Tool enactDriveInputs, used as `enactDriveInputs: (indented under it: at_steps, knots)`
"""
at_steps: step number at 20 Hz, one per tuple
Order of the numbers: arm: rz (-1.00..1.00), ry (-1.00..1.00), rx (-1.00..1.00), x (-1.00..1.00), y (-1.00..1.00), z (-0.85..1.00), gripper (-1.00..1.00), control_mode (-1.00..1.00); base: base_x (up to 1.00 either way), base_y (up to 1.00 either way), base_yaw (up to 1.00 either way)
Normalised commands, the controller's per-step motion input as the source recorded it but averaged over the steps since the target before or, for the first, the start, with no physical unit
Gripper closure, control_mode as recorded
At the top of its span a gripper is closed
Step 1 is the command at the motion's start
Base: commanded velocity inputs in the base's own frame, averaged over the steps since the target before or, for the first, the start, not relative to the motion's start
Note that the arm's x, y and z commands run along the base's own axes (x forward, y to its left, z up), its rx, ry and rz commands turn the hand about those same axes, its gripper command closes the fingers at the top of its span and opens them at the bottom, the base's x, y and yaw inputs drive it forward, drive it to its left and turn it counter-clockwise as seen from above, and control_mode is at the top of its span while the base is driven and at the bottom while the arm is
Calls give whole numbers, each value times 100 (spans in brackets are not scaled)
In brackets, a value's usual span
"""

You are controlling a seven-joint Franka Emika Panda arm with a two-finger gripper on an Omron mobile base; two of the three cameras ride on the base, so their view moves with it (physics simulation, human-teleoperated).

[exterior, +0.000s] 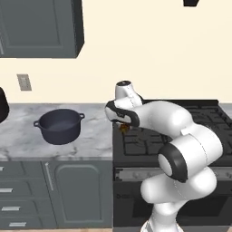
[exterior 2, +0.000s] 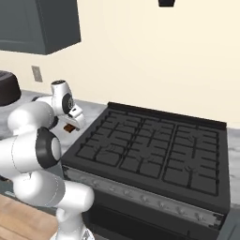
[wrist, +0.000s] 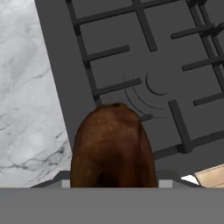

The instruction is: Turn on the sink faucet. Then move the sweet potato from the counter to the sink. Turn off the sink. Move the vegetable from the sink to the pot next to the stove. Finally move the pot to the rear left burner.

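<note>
Gripping the sweet potato (wrist: pixel 113 146) lengthwise, my claw (exterior: pixel 123 127) hangs over the stove's (exterior 2: pixel 154 145) front left corner, and I judge the pot (exterior: pixel 60 125) lies off to its left on the counter (exterior: pixel 95 136).

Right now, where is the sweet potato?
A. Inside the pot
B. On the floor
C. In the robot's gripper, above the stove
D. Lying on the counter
C: the hand view shows the brown sweet potato held in the gripper above the stove grates, while the pot on the counter is empty.
</note>
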Motion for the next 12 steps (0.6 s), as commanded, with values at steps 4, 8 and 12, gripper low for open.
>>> enactDriveInputs:
  at_steps: [4, 8, 12]
  knots:
    - [0, 0, 0, 0, 0, 0, 100, 100, 59, 42, -12]
    - [0, 0, 0, 0, 0, 0, 100, 100, 44, 36, -11]
    - [0, 0, 0, 0, 0, 0, 100, 100, 47, 39, -10]
